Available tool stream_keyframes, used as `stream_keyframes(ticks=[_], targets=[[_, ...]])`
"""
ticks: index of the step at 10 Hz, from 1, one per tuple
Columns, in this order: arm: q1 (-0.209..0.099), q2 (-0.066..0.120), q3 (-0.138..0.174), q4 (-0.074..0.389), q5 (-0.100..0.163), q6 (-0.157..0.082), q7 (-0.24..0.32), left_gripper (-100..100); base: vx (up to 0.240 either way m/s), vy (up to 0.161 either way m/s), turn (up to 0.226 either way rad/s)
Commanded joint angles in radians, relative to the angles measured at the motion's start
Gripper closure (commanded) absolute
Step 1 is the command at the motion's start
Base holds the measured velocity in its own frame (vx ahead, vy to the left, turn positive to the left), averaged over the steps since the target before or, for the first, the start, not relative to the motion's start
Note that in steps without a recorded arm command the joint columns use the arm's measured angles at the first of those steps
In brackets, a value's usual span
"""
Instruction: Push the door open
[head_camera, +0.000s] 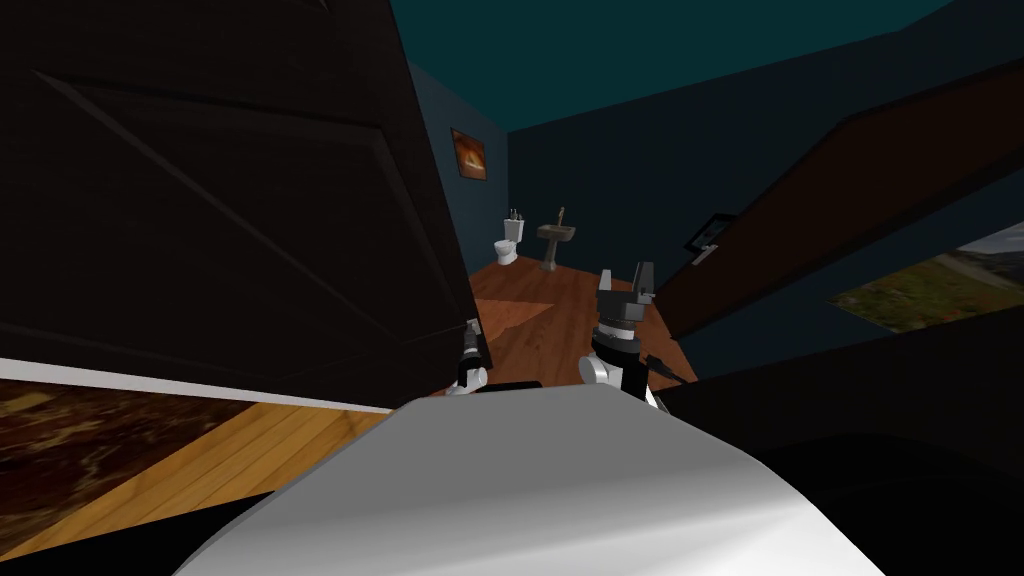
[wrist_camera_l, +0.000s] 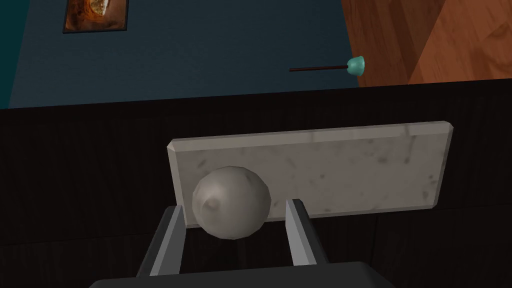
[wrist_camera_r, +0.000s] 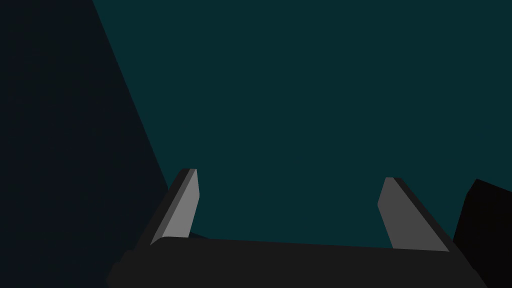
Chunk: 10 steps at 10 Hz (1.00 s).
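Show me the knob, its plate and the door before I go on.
Knob (wrist_camera_l: 231, 202): left wrist view, middle of the grey ball.
Plate (wrist_camera_l: 360, 165): left wrist view, bare marbled face beside the knob.
Door (head_camera: 200, 200): head view, dark panelled face on my left.

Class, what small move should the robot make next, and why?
Probably push the left claw forward a little: it is at the knob of the dark door, which looks only partly open, so a push should swing it wider.
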<state>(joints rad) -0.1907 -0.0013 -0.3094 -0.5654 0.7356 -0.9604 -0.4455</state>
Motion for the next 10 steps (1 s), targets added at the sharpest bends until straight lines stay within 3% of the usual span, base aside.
stream_keyframes(ticks=[1, 5, 6, 9, 10], targets=[[0.000, 0.000, 0.000, 0.001, 0.000, -0.001, 0.001, 100, -0.011, 0.005, -0.004], [0.000, 0.000, 0.000, 0.001, 0.000, -0.001, 0.001, 100, -0.006, 0.000, -0.001], [-0.002, 0.020, 0.014, 0.001, 0.024, -0.005, -0.012, 100, 0.122, -0.029, 0.030], [-0.004, 0.029, 0.024, 0.000, 0.040, -0.008, -0.021, 100, 0.144, -0.035, 0.047], [-0.006, 0.037, 0.039, -0.001, 0.067, -0.014, -0.035, 100, 0.201, -0.032, 0.072]])
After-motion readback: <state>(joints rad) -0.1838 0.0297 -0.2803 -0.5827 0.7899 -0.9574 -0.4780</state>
